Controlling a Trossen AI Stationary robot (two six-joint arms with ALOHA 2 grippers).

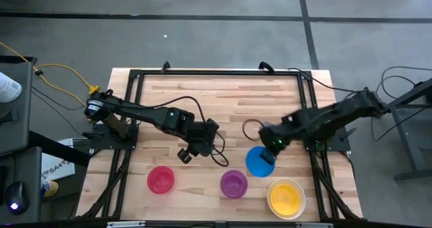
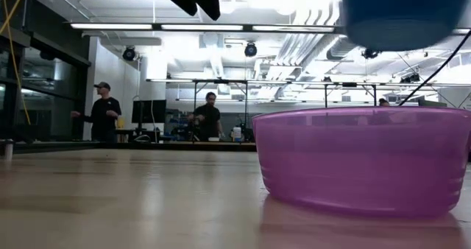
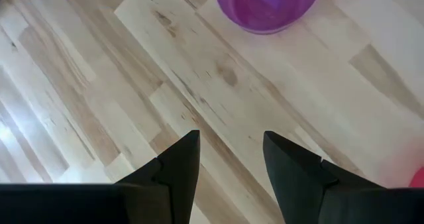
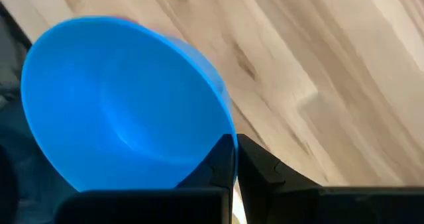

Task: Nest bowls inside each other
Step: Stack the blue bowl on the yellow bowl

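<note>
Blue bowl [image 4: 126, 105] hangs above the table [image 1: 223, 106], its rim pinched in the right claw [image 4: 235, 159]; purple bowl [image 1: 233, 183] sits just beside. Left claw [image 3: 230, 159], spread, hovers near the pink bowl [image 1: 160, 179].

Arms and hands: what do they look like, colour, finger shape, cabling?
Both arms are dark and jointed. The left hand has two black wedge-shaped fingers tapering to points; the right hand looks alike. Black cables loop beside each wrist, and a green light shows on each arm.
</note>
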